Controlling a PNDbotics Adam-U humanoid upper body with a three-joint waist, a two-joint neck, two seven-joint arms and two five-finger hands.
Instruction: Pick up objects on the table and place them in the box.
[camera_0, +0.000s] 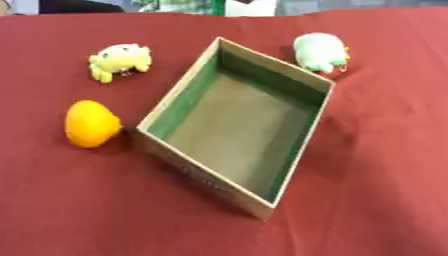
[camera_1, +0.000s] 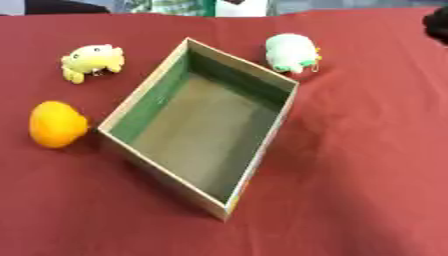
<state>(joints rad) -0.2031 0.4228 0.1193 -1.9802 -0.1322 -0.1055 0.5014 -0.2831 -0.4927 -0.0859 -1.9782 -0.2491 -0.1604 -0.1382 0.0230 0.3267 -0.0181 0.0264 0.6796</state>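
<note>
Box (camera_0: 229, 170) sits open mid-table on red cloth (camera_0: 376, 150), nothing in it. Orange toy (camera_0: 91, 123) just beside its left wall, yellow plush (camera_0: 119, 60) farther back left, pale green plush (camera_0: 320, 51) near far right corner. My right hand (camera_1: 437, 24) shows only as a dark edge, upper right; fingers, cannot tell.

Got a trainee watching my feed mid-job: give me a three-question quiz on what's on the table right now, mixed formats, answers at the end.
1. True or false: the box already holds one of the toys.
2. Multiple choice: which thing lies nearest the box's near-left corner? A) the orange toy B) the yellow plush C) the pale green plush
3. Fill in: the pale green plush lies beyond the box's far ____ corner, on the red cloth.

Key
1. False: the box is empty and all three toys lie outside it.
2. A
3. right

Only a dark shape shows at the right eye view's upper right edge, possibly the right hand; the left hand is out of view.
</note>
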